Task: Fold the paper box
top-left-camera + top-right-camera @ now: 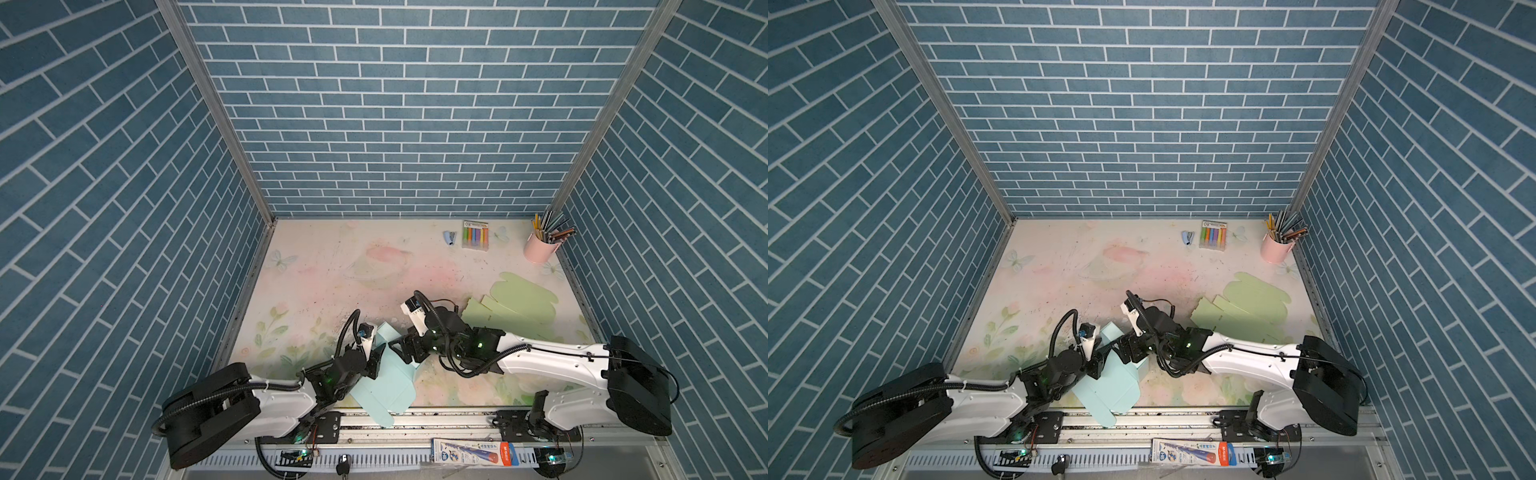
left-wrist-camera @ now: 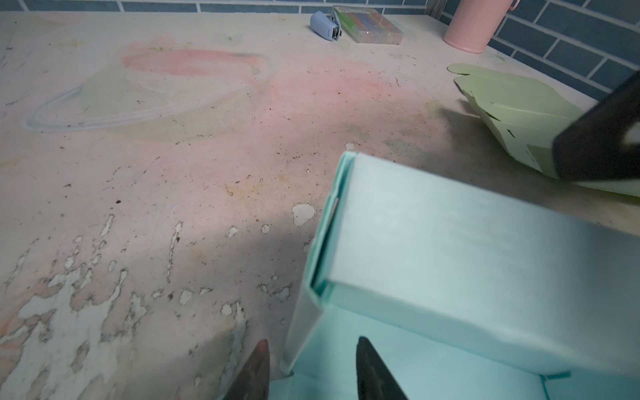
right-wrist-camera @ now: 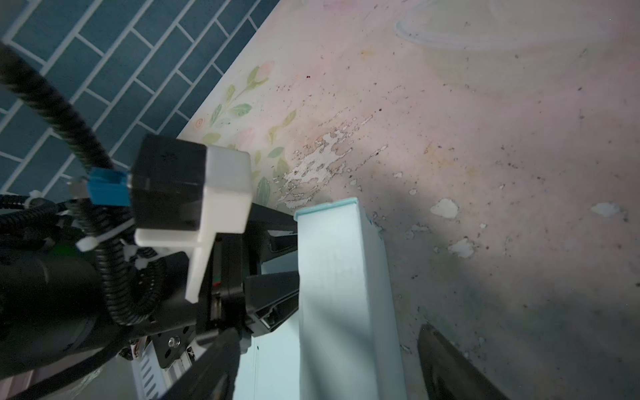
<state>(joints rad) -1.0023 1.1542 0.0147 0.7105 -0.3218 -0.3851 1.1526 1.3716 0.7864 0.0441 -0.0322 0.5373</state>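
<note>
As the teal paper box (image 1: 384, 386) sits at the near edge of the table (image 1: 332, 270), its folded-up wall runs lengthwise between the wide-open jaws of my right gripper (image 3: 329, 339). The left gripper (image 2: 311, 356), half open, has its fingertips at the inner side of the same wall, near its end, and grips nothing.

The paper box (image 1: 384, 388) is pale aqua. The flat card (image 1: 521, 305) is light green, the cup (image 1: 537, 250) pink, the stapler (image 1: 449, 239) pale blue. The surface (image 1: 332, 282) bears faded pink florals and butterflies; the walls (image 1: 374, 124) show blue bricks with white joints.
</note>
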